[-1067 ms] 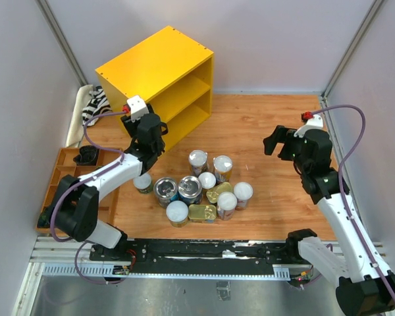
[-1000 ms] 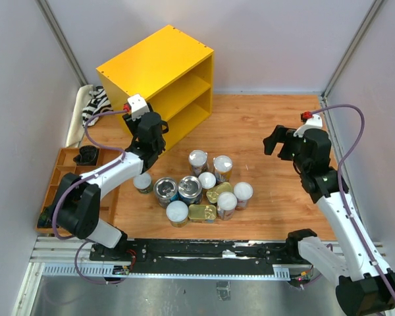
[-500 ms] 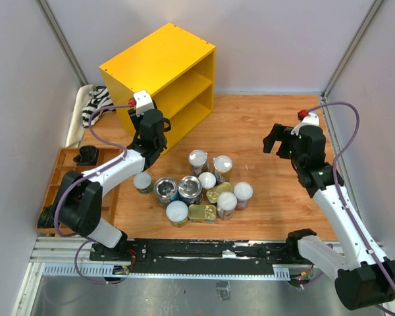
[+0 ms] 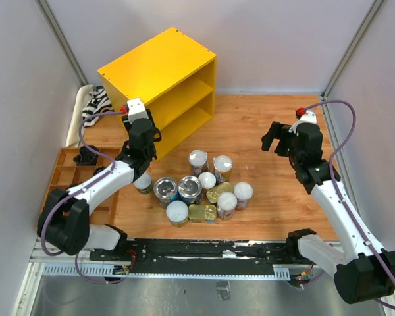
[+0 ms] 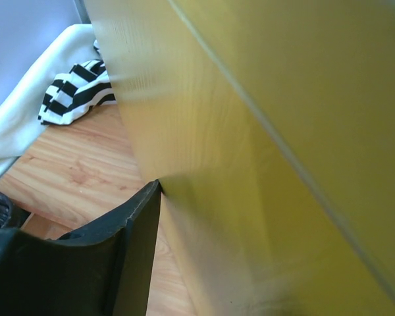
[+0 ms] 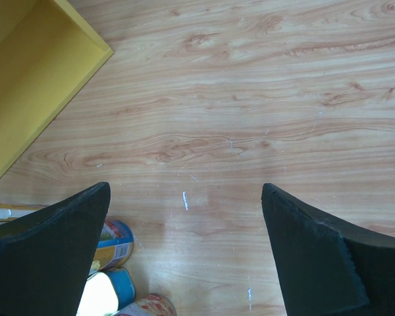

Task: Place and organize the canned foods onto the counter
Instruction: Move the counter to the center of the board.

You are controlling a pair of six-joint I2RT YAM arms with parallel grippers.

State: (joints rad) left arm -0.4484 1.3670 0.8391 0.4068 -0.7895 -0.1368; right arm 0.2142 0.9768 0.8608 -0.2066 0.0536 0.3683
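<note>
The canned foods (image 4: pixel 201 187) stand bunched on the wooden floor in the middle of the top view: white-lidded tubes, silver-topped blue cans and flat gold tins. The yellow counter (image 4: pixel 158 66) sits at the back left, its two shelves facing right. My left gripper (image 4: pixel 143 136) is at the counter's near corner. In the left wrist view one black finger (image 5: pixel 135 224) presses on the yellow side panel (image 5: pixel 263 145); the other finger is hidden behind it. My right gripper (image 4: pixel 275 137) hovers open to the right of the cans (image 6: pixel 112 243), with bare floor between its fingertips (image 6: pixel 184 191).
A brown compartment tray (image 4: pixel 66 174) with a small dark lump (image 4: pixel 85 155) lies at the left edge. A black-and-white striped cloth (image 4: pixel 95 105) is bunched behind it beside the counter. Grey walls close in both sides and the back.
My left gripper's jaws have narrowed onto the counter's side panel and the arm has shifted left. The counter has turned slightly. The right gripper has stayed about where it was.
</note>
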